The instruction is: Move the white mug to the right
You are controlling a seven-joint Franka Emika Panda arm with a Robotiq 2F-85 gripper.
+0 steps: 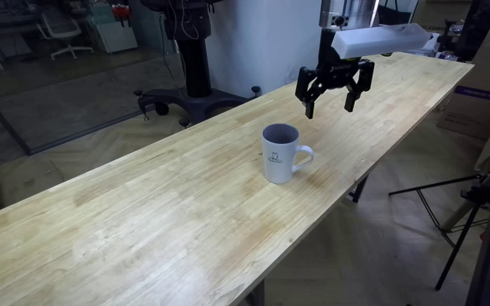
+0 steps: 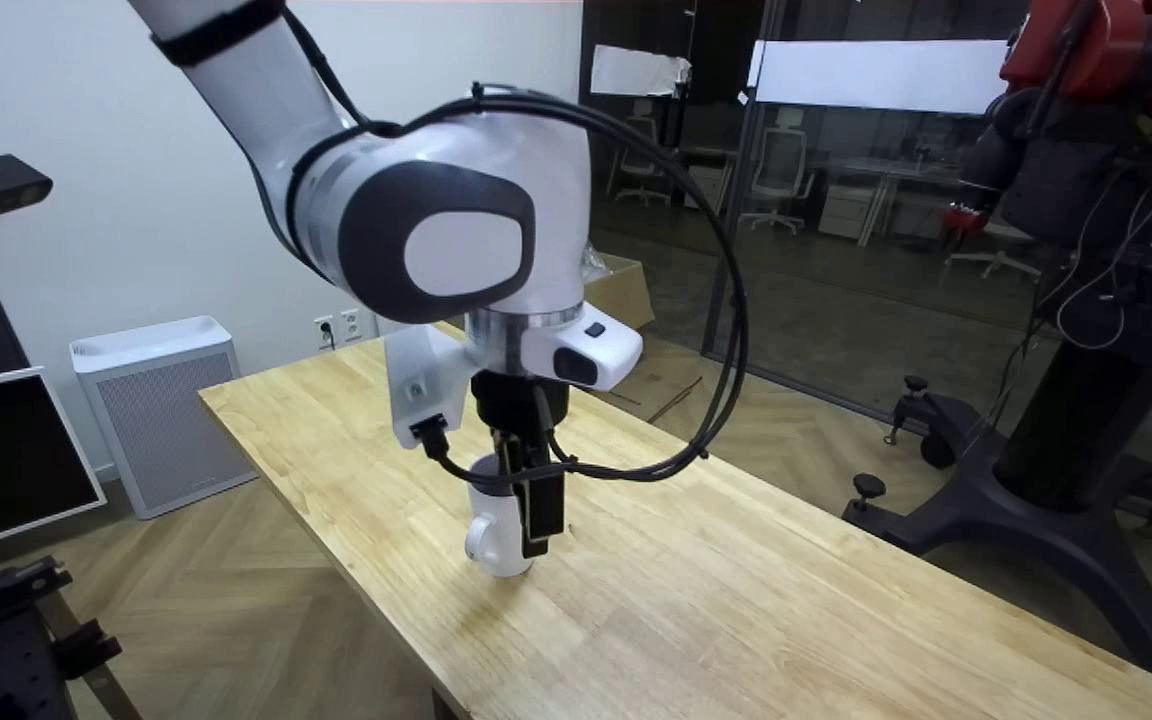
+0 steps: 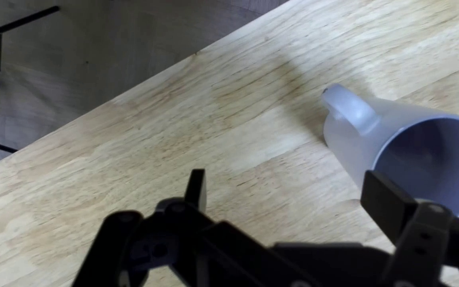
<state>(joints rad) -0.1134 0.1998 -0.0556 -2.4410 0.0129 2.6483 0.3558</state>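
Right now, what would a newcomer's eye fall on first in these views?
Probably the white mug, upright on the long wooden table. Next, the open black gripper, hanging above the table, apart from the mug. In an exterior view, the bulky white arm dominates the middle.

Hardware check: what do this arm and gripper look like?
Arm: rounded white links, dark grey joint cover with a white centre, black band, silvery wrist collar. Black cables loop outside it. Gripper: black, two jointed fingers, pale lettering. White block at the wrist.
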